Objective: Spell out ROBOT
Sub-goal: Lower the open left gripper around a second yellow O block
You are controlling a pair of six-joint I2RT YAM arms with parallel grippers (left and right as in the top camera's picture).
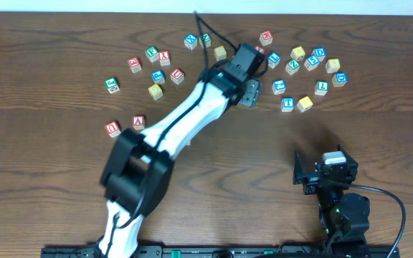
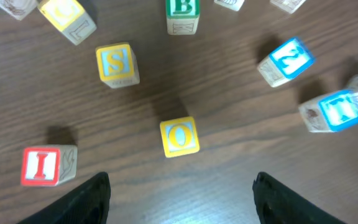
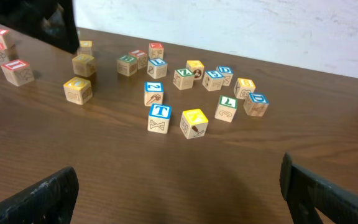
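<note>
Yellow O cube (image 2: pixel 179 137) sat on the surface (image 2: pixel 241 93) just beyond the left fingers (image 2: pixel 86 199), which stood apart, touching nothing. Farther off lay the yellow S cube (image 2: pixel 117 64), then the green B cube (image 2: pixel 183 15). Right fingers (image 3: pixel 42 199) gaped wide, the blue T cube (image 3: pixel 160 118) beyond them.

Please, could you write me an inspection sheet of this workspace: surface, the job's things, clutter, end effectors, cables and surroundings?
Surface: brown wood-grain table.
Job's things: yellow O cube, green B cube and blue T cube lie scattered, not in a row; R not identified.
Clutter: other letter cubes, such as red I cube and yellow S cube.
End effectors: left end effector open, just short of the O cube, not touching it; right end effector open, empty.
Cables: black cable near the far cubes; second black cable at the front right.
Surroundings: pale wall beyond the table's far edge.
</note>
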